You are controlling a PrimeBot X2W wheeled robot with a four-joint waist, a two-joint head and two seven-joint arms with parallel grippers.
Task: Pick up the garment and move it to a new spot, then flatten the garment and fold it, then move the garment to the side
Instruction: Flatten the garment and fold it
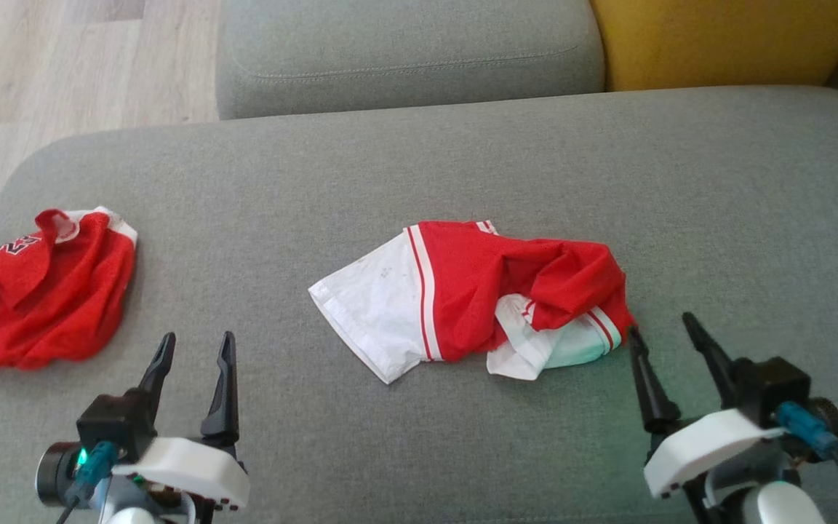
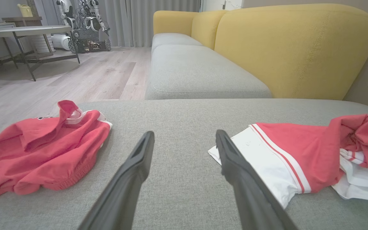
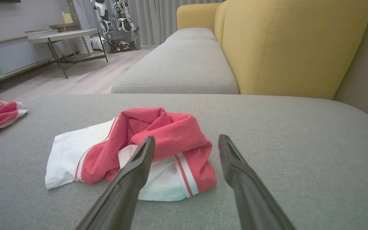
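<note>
The red-and-white garment (image 1: 463, 298) is lying crumpled on the grey sofa cushion (image 1: 419, 145), just ahead and to the left of your right pincer (image 1: 660, 324). The pincer's inner fingertip is sitting just beside the bunched red hem, likely staged for the first pick. Both pincers are standing spread and carrying nothing. Your left pincer (image 1: 198, 336) is hovering over bare cushion, between the garment's flat white panel on its right and a second red garment (image 1: 41, 291) on its left. The right wrist view is showing you red folds rolled over the pale lining. The head view is flattening those folds, but it is giving you both pincers together.
</note>
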